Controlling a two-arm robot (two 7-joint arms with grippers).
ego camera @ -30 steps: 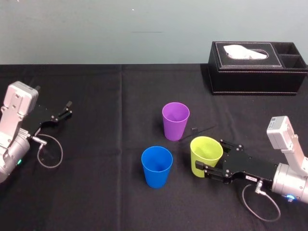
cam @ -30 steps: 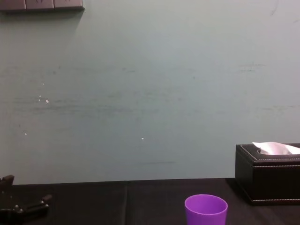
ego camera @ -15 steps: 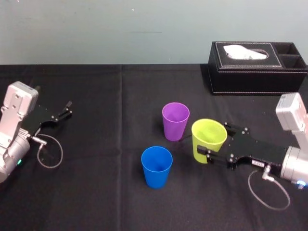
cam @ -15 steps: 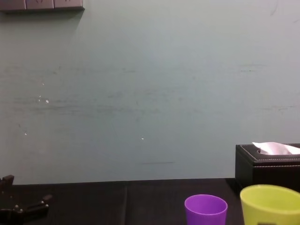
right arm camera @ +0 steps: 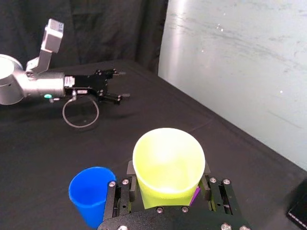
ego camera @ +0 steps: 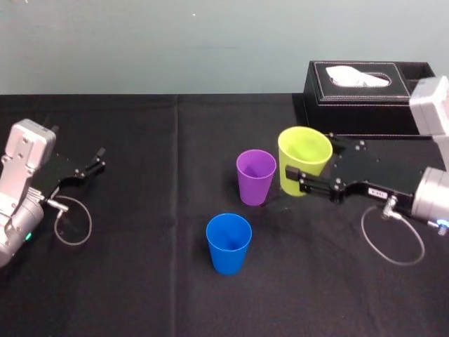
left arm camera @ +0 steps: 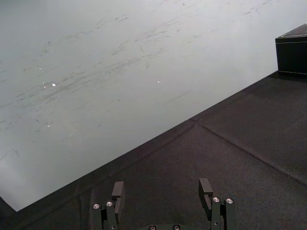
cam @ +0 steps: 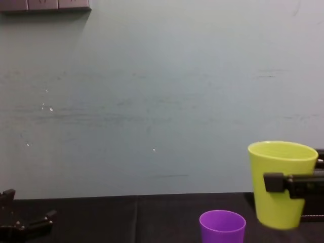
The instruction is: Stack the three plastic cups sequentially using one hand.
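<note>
While no cup is nested yet, we note the right gripper [ego camera: 309,167] closed around the yellow-green cup [ego camera: 304,151], holding it upright and clear of the table [ego camera: 140,281]. The purple cup [ego camera: 255,175] stands just ahead of this gripper, beside the held cup and lower. The blue cup [ego camera: 229,242] sits farther off, untouched. The left gripper [ego camera: 95,160] is parked well apart, spread wide, empty. Our judgement: the first stacking is underway, and both nestings remain to be done.

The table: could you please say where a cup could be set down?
Bare cloth: between the left hand and the blue cup, and in front of that cup. Crowded: from the purple cup to the tissue box, where the right hand holds the yellow-green cup.
</note>
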